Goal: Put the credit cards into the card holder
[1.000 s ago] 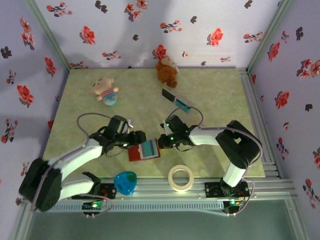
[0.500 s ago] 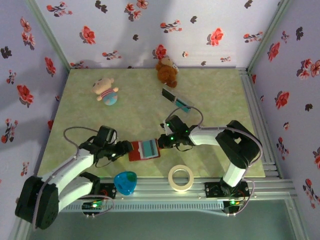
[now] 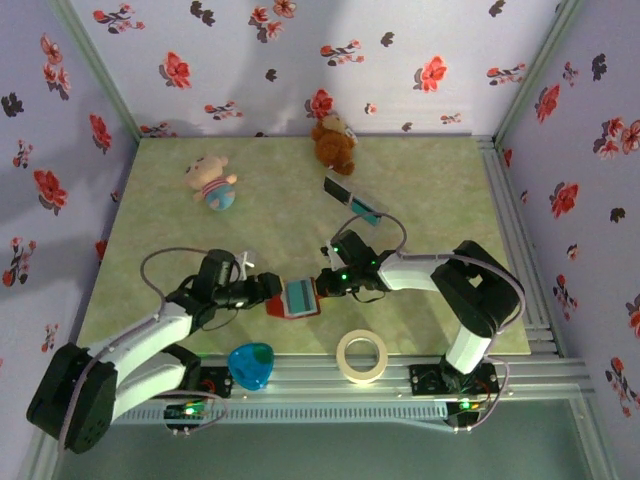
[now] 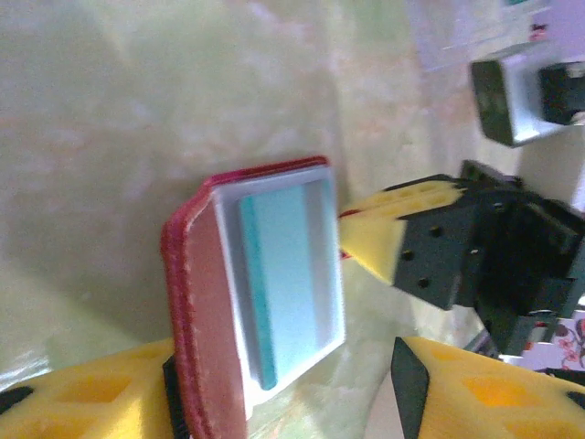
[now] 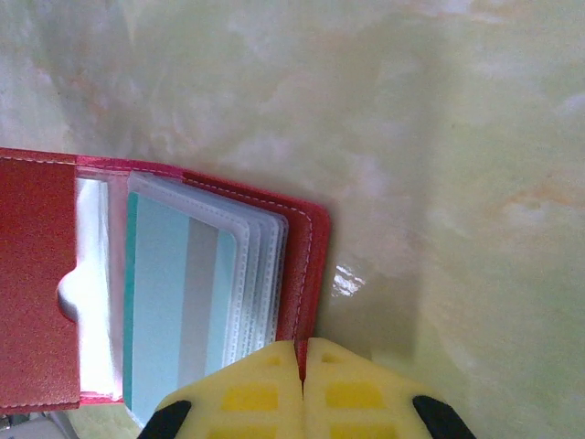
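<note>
Straddling the tilted holder [image 4: 196,302], the left gripper's [image 4: 283,366] yellow foam fingers [image 4: 82,402] stand spread. The right wrist view adds a stitched red cover, stacked clear sleeves [image 5: 260,274] over a teal card [image 5: 164,302], and the right gripper's [image 5: 304,366] fingers pressed together on its edge.

Red card holder [image 5: 37,302] lies open on green mat near front edge, left flap tilted up, clear sleeves fanned. Teal card [image 5: 169,302], grey stripe, sits in top sleeve. Dark card [image 3: 338,188] and second teal card [image 3: 368,210] lie flat farther back, well apart from holder.
</note>
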